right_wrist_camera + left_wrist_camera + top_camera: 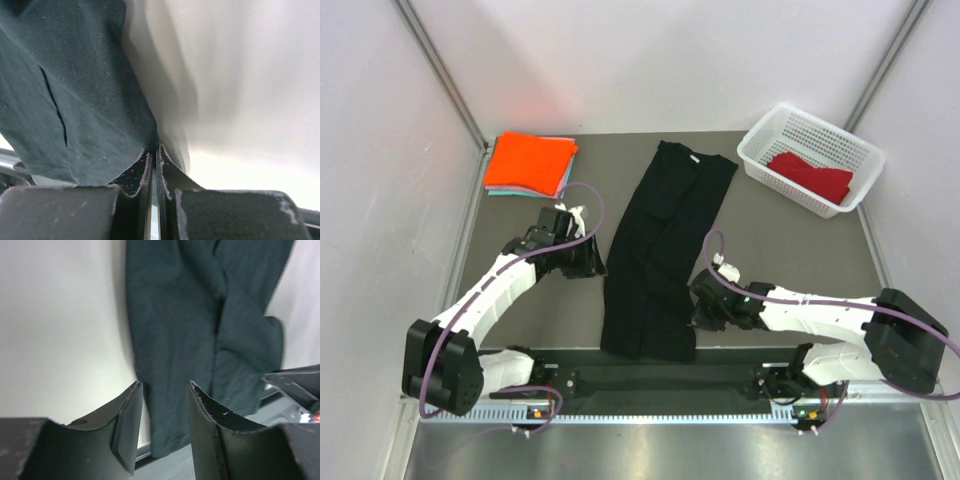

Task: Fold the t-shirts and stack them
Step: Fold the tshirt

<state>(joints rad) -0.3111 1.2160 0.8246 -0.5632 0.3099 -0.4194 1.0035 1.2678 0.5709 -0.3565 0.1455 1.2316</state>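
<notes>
The black t-shirt [660,240] lies as a long narrow strip down the middle of the table, collar end far. It also shows in the left wrist view [175,315] and the right wrist view [75,100]. My left gripper [592,262] is open and empty beside the shirt's left edge, low over the table [165,385]. My right gripper [698,303] is shut on the shirt's right edge near the hem [154,149]. The orange t-shirt [530,160] lies folded on the folded teal one [563,180] at the far left. The dark red t-shirt [810,173] lies in the basket.
The white mesh basket [760,150] stands at the far right corner. White walls with metal posts close in the table on the left, back and right. The arm rail [660,385] runs along the near edge, just below the shirt's hem.
</notes>
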